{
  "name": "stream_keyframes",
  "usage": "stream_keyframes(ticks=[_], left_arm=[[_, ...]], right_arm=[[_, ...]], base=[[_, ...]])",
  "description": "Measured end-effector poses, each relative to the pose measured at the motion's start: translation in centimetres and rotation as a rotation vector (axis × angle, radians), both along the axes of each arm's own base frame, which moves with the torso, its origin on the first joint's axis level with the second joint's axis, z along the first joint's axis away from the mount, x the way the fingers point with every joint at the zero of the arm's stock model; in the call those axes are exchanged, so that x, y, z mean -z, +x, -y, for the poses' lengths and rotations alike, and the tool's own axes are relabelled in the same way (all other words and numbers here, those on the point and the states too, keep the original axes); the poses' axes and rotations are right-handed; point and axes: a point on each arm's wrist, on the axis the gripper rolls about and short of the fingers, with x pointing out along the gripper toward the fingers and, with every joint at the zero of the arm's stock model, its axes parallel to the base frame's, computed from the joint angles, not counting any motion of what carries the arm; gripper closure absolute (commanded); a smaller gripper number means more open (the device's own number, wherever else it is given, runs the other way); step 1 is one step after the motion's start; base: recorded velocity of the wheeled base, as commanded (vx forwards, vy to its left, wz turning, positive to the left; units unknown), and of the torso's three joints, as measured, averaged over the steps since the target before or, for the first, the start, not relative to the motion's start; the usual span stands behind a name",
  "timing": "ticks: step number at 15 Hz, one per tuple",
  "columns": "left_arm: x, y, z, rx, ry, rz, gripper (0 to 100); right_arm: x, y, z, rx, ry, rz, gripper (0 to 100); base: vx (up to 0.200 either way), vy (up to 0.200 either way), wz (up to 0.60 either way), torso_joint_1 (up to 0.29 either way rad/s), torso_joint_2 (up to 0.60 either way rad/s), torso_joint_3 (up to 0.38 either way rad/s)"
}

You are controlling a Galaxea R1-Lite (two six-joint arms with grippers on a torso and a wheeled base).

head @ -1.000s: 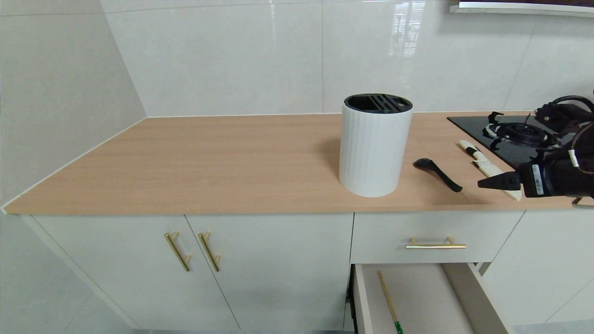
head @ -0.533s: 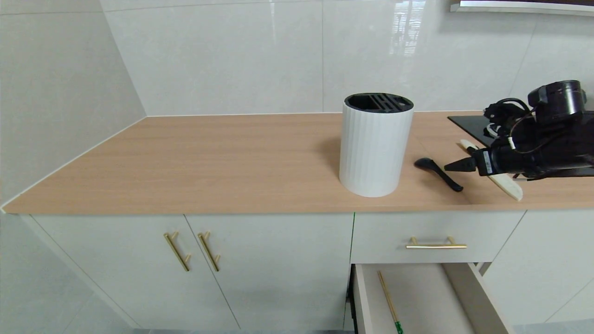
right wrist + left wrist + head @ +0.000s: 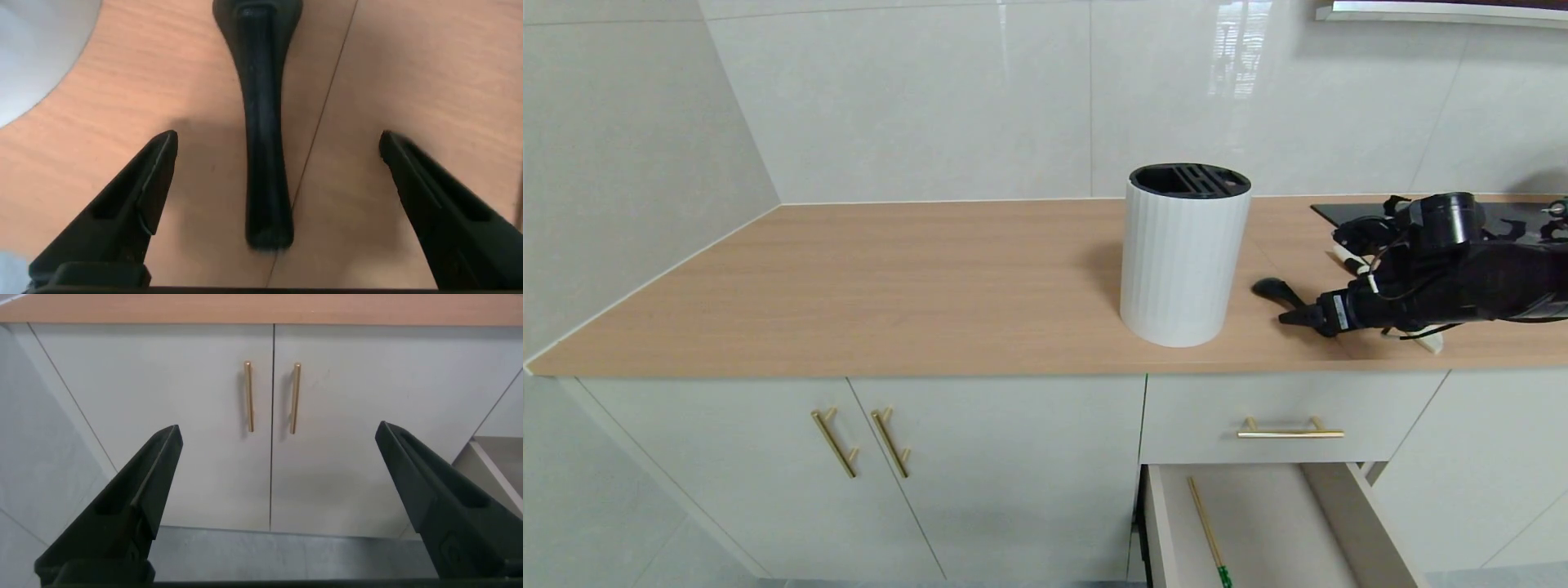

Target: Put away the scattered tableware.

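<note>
The black spoon (image 3: 1270, 288) lay flat on the counter (image 3: 931, 286), just right of the white holder (image 3: 1183, 257), its bowl toward the holder. My right claw (image 3: 1294, 317) was at the spoon's far end, spread wide with the handle lying between its fingers (image 3: 147, 196) and gripping nothing. My left claw (image 3: 278, 433) hung spread wide too, low and left of the holder, facing the cabinet doors (image 3: 204, 457).

I judged the spoon light, stiff and smooth, likely to skid or pivot if nudged. The narrow handle near its middle looked the best place to pinch.

From the head camera the claw covered the handle's end. I could not tell whether the fingertips touched the counter. A pale utensil (image 3: 1427, 343) farther right of the holder was mostly hidden by the arm.
</note>
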Motion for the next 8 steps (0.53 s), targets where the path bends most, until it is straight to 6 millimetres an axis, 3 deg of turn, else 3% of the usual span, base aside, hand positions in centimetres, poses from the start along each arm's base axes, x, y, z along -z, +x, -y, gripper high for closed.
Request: stream_keyframes(ticks=[3,4,8], left_arm=[[0.0,0.0,0.0,-0.001,0.0,0.0,0],[0.0,0.0,0.0,-0.001,0.0,0.0,0],[0.0,0.0,0.0,-0.001,0.0,0.0,0]], right_arm=[[0.46,0.39,0.06,0.003,-0.001,0.005,0],[0.58,0.43,0.04,0.004,-0.002,0.002,100],[0.93,0.56,-0.25,-0.001,-0.002,-0.006,100]], base=[[0.0,0.0,0.0,0.0,0.0,0.0],[0.0,0.0,0.0,0.0,0.0,0.0],[0.0,0.0,0.0,0.0,0.0,0.0]])
